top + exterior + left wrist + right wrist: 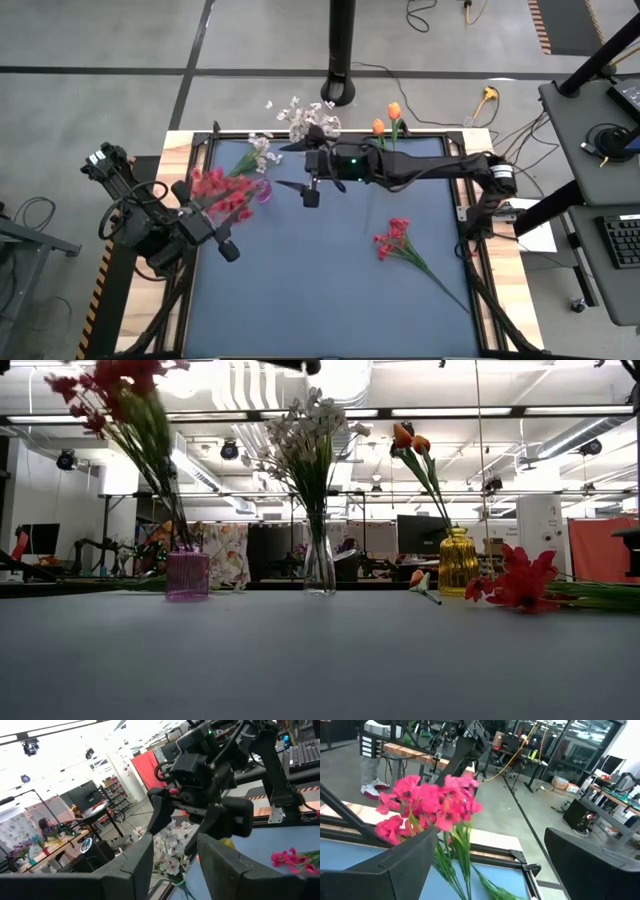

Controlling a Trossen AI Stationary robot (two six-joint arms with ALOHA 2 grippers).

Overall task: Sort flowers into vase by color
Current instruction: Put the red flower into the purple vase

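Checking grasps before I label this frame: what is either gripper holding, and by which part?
Nothing, as far as visible. The right gripper is open near the white flowers; the left gripper shows nothing between its fingers.

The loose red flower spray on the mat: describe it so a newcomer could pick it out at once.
Start at the blue mat and look to the robot's right half, nearer the front edge than the row of vases. There the red spray lies flat by itself, its green stem trailing toward the front right corner. Unlike the red flowers in the pink vase, it stands in no vase.
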